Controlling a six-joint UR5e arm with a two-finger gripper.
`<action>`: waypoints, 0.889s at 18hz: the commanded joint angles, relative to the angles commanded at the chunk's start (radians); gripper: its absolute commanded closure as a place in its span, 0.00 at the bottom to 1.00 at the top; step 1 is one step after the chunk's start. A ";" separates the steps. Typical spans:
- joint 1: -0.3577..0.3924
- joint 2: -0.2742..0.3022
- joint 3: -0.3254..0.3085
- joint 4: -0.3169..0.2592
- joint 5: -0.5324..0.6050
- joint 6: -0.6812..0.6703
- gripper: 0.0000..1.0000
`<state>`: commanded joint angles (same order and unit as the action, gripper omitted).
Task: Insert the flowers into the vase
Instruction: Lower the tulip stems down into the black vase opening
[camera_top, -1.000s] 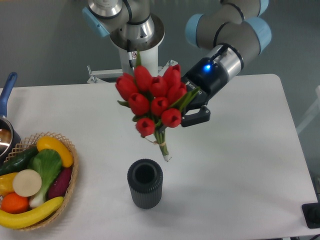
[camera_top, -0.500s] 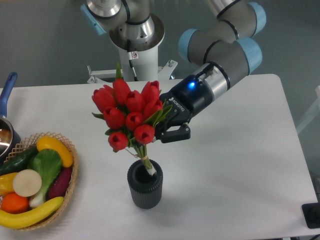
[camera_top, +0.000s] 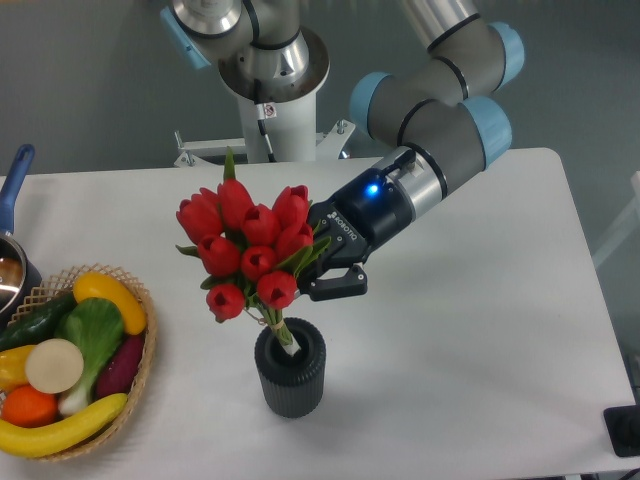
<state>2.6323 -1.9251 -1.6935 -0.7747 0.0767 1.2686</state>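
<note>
The flowers (camera_top: 247, 245) are a tight bunch of red tulip buds with green leaves, tilted to the upper left. Their pale stems (camera_top: 281, 331) reach down into the round mouth of the vase (camera_top: 290, 372), a small dark grey ribbed cylinder standing on the white table. My gripper (camera_top: 318, 262) is shut on the flowers at the leaves just under the buds, to the upper right of the vase. The stem ends show at the vase's mouth.
A wicker basket (camera_top: 140, 385) of fruit and vegetables sits at the front left. A pot with a blue handle (camera_top: 14, 185) is at the left edge. The robot base (camera_top: 272, 90) stands at the table's back. A black object (camera_top: 624, 430) sits at the bottom right.
The gripper has moved left and down with the flowers. The stems, which hung in the air to the upper right of the vase, now sit inside its mouth.
</note>
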 joint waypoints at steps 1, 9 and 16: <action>-0.002 -0.008 0.000 0.000 0.000 0.000 0.71; 0.000 -0.060 -0.015 0.000 0.006 0.000 0.71; 0.017 -0.109 -0.031 0.000 0.008 0.015 0.71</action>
<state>2.6491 -2.0340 -1.7241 -0.7747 0.0844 1.2839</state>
